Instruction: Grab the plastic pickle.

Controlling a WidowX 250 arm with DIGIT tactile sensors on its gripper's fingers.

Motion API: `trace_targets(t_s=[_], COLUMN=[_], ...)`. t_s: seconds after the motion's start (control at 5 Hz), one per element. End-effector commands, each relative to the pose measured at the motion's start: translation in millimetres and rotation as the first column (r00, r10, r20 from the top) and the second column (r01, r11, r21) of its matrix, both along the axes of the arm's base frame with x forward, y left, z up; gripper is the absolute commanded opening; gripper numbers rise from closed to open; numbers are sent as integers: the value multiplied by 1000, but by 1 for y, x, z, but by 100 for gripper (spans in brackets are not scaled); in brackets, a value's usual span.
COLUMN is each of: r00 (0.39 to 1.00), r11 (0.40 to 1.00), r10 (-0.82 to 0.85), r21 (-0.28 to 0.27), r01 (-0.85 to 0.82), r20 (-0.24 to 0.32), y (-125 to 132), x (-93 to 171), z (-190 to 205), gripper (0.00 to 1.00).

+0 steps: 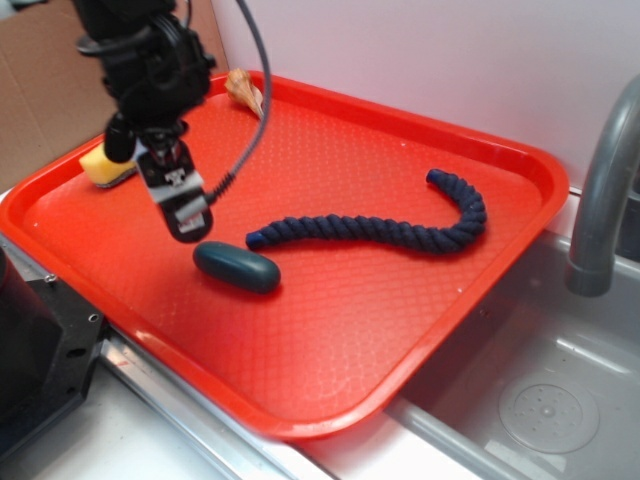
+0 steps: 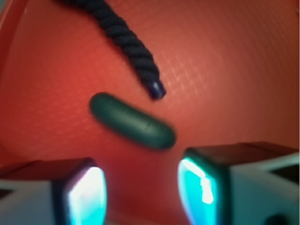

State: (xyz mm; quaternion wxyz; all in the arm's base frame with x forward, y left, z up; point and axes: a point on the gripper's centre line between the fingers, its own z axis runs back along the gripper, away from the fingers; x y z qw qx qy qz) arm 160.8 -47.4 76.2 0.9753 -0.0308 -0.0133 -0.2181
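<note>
Filling most of both views, the red tray (image 1: 420, 330) lies flat beside a grey sink (image 1: 545, 400) with its curved tap (image 1: 605, 190), far off to the side of the jaws. The gripper (image 1: 185, 222) hangs over the tray's near-left part, its jaws apart with bare red tray showing between them; the wrist view shows the two fingers (image 2: 82, 194) at the bottom edge, spread and holding nothing. A long twisted navy rope (image 1: 380, 232) snakes across the tray's middle, its nearest end lying a little beyond the jaws and the rest trailing away from them. The pickle (image 1: 237, 267), a dark teal capsule, lies on the tray just below and ahead of the fingertips, apart from them; in the wrist view the pickle (image 2: 132, 121) sits slantwise just beyond the gap between the jaws, with the rope (image 2: 123, 41) end near its far side. Behind the gripper, a yellow sponge (image 1: 105, 167) rests at the tray's far-left rim.
</note>
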Motion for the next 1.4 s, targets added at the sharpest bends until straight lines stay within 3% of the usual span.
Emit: trace_targets(t_s=[0.0, 0.2, 0.6, 0.8, 1.0, 1.2], r00=[864, 771, 747, 783, 848, 898], r11=[874, 784, 751, 783, 847, 890], r10=[-486, -620, -660, -621, -529, -439], r21=[53, 82, 39, 59, 82, 141], r01=[483, 615, 659, 619, 525, 434], r20=[136, 145, 78, 27, 33, 11], y=[-18, -25, -39, -43, -41, -41], x=[36, 30, 7, 7, 3, -6], z=[-20, -36, -52, -59, -48, -34], gripper=[100, 100, 100, 0, 0, 0])
